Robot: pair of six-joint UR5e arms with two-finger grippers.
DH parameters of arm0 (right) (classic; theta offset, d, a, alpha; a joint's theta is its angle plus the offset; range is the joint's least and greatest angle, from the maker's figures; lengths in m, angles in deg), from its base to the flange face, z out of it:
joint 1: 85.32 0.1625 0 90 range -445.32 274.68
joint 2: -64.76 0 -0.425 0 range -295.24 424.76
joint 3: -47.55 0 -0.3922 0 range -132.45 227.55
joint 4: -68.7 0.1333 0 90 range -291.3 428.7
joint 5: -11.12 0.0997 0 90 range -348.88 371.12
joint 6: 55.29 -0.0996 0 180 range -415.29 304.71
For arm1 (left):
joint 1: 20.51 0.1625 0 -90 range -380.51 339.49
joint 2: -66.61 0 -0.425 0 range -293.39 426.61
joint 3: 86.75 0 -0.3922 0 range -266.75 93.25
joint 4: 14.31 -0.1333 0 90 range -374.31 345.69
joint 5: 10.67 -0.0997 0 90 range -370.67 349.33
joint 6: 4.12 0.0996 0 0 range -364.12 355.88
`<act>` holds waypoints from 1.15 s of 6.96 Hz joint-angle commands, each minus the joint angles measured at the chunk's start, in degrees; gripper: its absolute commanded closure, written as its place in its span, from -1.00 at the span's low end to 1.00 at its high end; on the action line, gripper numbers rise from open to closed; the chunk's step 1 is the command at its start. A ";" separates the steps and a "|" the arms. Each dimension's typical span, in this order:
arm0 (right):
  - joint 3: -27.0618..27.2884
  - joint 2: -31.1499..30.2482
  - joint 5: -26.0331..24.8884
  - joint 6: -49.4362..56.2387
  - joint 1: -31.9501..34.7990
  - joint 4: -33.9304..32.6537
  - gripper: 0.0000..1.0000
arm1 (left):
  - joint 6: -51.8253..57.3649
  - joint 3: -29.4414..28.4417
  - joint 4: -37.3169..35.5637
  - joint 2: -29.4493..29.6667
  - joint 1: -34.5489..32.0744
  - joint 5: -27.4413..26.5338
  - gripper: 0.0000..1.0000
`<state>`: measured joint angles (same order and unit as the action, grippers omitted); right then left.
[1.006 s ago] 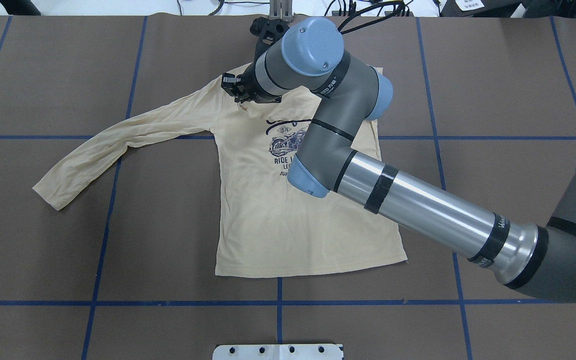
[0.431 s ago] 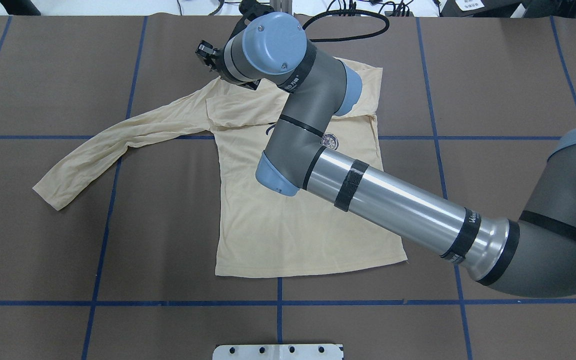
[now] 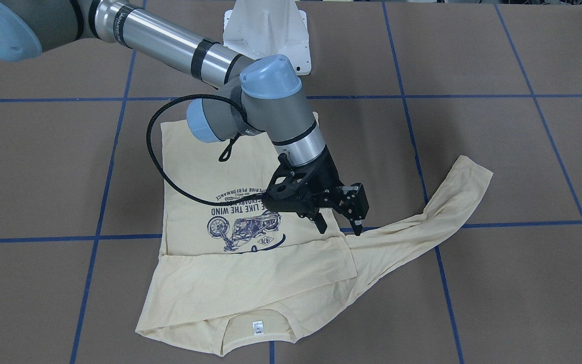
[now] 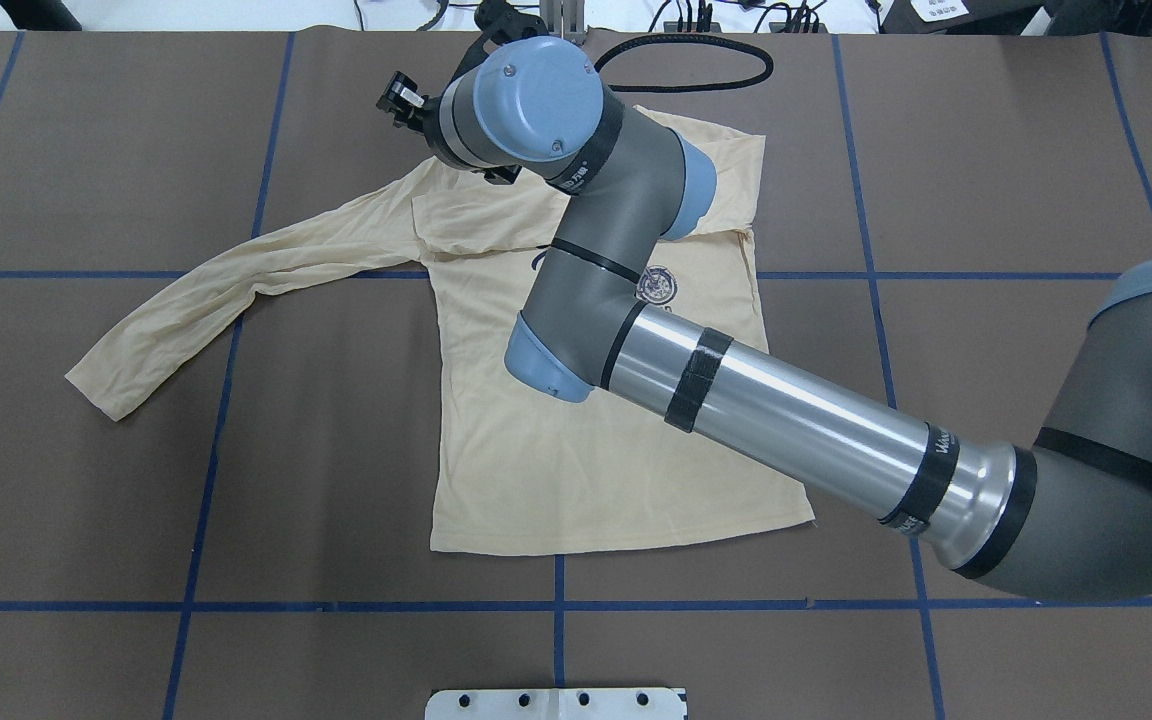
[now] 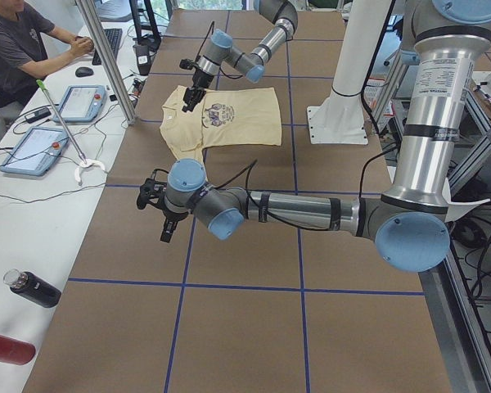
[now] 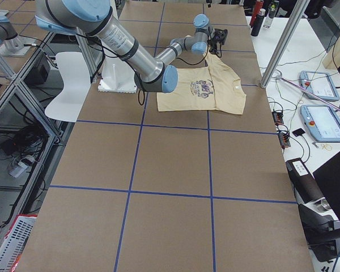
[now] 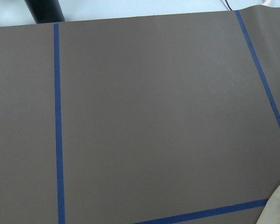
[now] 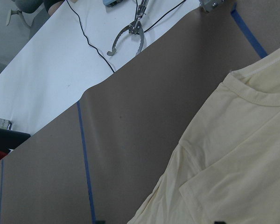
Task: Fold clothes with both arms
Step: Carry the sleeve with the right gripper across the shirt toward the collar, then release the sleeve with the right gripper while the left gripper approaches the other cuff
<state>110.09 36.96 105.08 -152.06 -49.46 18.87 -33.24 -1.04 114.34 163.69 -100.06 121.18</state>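
Where the table stretches toward its left end, the left arm [image 5: 295, 210] reaches out low and the left gripper [image 5: 165, 219] hangs over bare brown cover, well apart from the shirt's body; the side view does not settle whether its jaws are parted or closed. Next comes the shirt's long sleeve [image 4: 236, 280], laid flat and slanting from the shoulder toward the table's left end, crossing a blue tape line [image 4: 216, 420]. The right gripper [image 3: 339, 227] hovers over the shoulder where that sleeve joins the body, its fingers [image 3: 321, 224] spread wide with nothing between them. The shirt [image 4: 536, 470] lies flat in the middle of the table, print up, collar toward the far edge and hem toward the robot's edge. Its other sleeve [image 3: 250, 275] is folded across the chest in a band just beside the navy print [image 3: 243, 230], and the white label [image 3: 257, 327] shows inside the collar. A black cable [image 3: 157, 162] loops from the wrist over the cloth. Farther right, the right arm [image 4: 796, 420] slants across the shirt's lower right corner toward the table's right end.
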 commanded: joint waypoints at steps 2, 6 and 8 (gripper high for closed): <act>16.76 -10.30 5.85 5.69 3.84 -11.12 -1.00 | -16.61 2.78 7.20 -1.62 5.78 -1.68 -1.00; 33.93 -25.60 17.21 24.54 12.28 -27.11 -1.00 | -40.70 13.79 6.26 -8.48 31.23 -27.98 -1.00; 38.08 -29.39 17.49 33.46 13.61 -33.48 -1.00 | -41.98 13.61 0.46 -8.83 36.30 -35.34 -1.00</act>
<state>145.80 9.89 122.08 -123.35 -36.68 -11.31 -74.07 12.61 117.10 155.23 -66.82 89.95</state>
